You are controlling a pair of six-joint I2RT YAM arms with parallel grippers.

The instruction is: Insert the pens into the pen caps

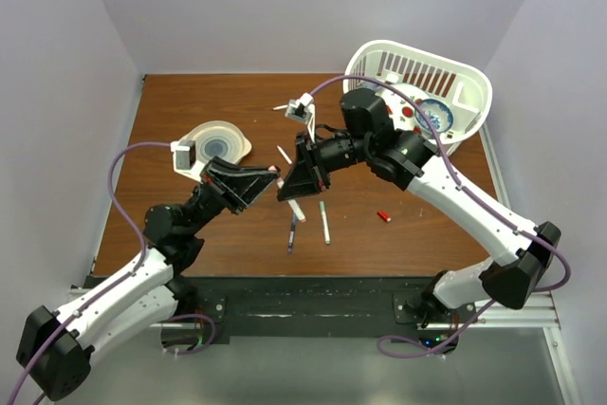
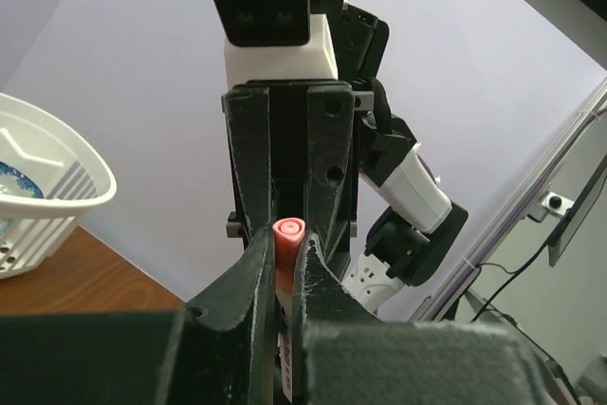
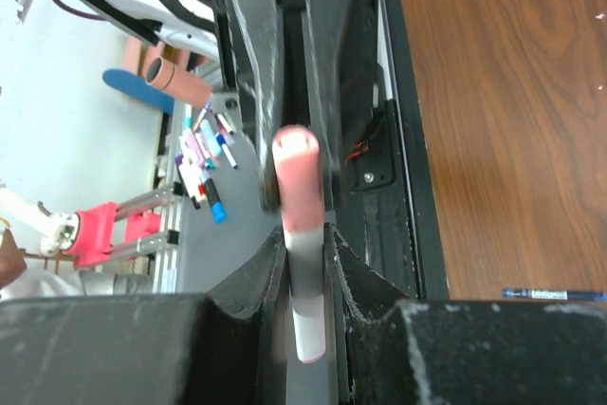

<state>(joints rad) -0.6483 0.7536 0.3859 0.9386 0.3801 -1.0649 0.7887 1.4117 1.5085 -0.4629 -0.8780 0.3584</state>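
Observation:
My left gripper point(image 1: 266, 178) point(image 2: 285, 255) is shut on a white-barrelled pen point(image 2: 287, 232) whose pink end sticks out past the fingertips. My right gripper point(image 1: 288, 187) point(image 3: 305, 246) faces it tip to tip above the table's middle and is shut on a white-barrelled pen with a pink end. Whether they touch I cannot tell. Loose pens lie below: a white one point(image 1: 297, 211), a green-tipped one point(image 1: 323, 222), and a dark blue one point(image 1: 292, 235) point(image 3: 555, 294). A red cap point(image 1: 384, 216) lies to the right.
A white basket point(image 1: 471, 78) holding a patterned dish stands at the back right, close behind the right arm. A round pale dish point(image 1: 242, 144) sits at the back left. Another small white pen point(image 1: 282, 106) lies near the back edge.

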